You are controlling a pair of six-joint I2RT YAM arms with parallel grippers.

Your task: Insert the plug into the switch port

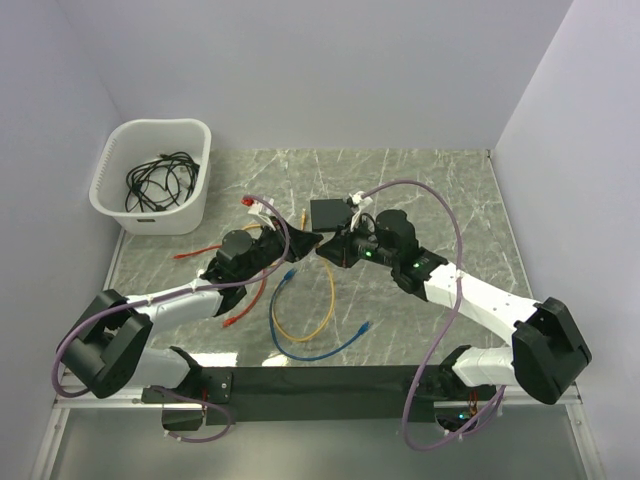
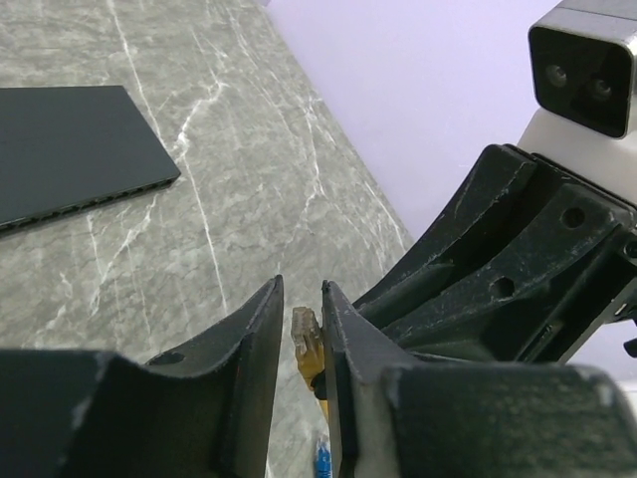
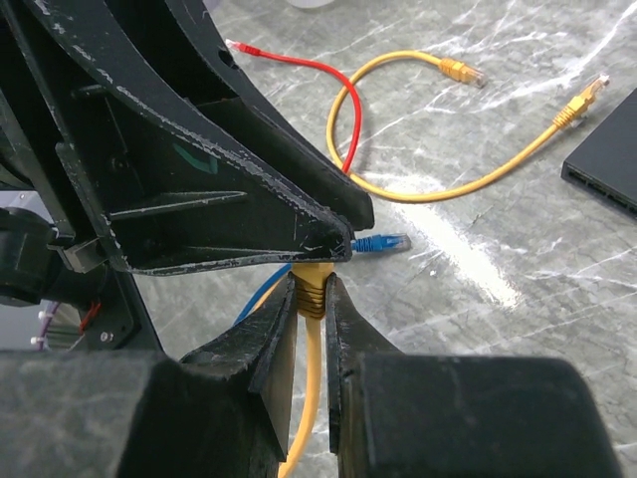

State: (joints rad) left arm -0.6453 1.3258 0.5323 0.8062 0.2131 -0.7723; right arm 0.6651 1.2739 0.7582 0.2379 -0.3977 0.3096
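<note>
Pinching 1 plug [image 2: 304, 331] is 1 end effector [image 2: 302, 291] [image 3: 311, 291].

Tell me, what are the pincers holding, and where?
The right pincer grips the yellow cable just behind its plug. The left pincer is around that plug; I cannot tell if it pinches yet.

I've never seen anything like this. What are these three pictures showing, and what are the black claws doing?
Two robot arms, a left arm and a right arm, stand on a grey table. One picture looks down from above. The other two come from a camera on each wrist, showing that arm's own claw. On the table: a white basket of black cables, a black switch, a red cable, a blue cable, a loose yellow cable. The right gripper pinches another yellow cable behind its plug; the left gripper flanks that plug.
</note>
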